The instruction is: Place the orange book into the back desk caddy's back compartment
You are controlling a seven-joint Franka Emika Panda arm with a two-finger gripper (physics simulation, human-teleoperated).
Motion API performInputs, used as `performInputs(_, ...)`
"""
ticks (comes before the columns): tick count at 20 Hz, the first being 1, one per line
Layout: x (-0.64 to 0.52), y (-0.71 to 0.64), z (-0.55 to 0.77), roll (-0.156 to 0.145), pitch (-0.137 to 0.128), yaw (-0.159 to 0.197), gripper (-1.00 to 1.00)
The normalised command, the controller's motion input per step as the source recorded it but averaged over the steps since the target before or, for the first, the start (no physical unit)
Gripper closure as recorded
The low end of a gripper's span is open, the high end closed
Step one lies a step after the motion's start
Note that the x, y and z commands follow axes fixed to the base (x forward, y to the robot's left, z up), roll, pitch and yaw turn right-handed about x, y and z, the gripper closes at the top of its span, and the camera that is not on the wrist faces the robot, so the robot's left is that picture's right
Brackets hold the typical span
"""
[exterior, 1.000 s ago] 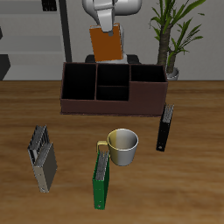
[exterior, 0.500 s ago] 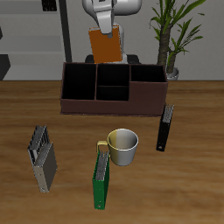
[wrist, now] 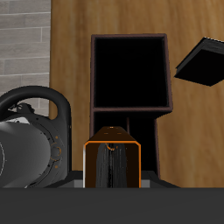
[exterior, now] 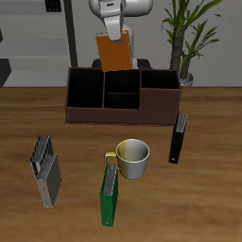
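Wooden table — back desk caddy, hand gripping orange book

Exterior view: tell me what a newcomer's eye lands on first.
The orange book, held in the gripper above the back of the caddy, its lower edge tilted. Next, the green book standing beside the cream mug near the table's front edge.
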Motion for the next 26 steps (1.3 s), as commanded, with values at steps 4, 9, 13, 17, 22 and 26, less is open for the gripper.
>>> performInputs(4,0.0,0.06,-0.17,0.02,0.025,0.001,1.0)
performInputs(9,0.06,0.07,-0.15,0.018,0.01,0.008,1.0)
performInputs(13,0.05,-0.05,-0.13,-0.004,0.015,-0.008,1.0)
performInputs(17,-0.01,-0.01,-0.12,0.001,0.029,-0.003,1.0)
performInputs(22,0.05,0.02,-0.1,0.005,0.01,0.003,1.0)
performInputs(26,0.02,0.0,-0.08,0.007,0.008,0.008,1.0)
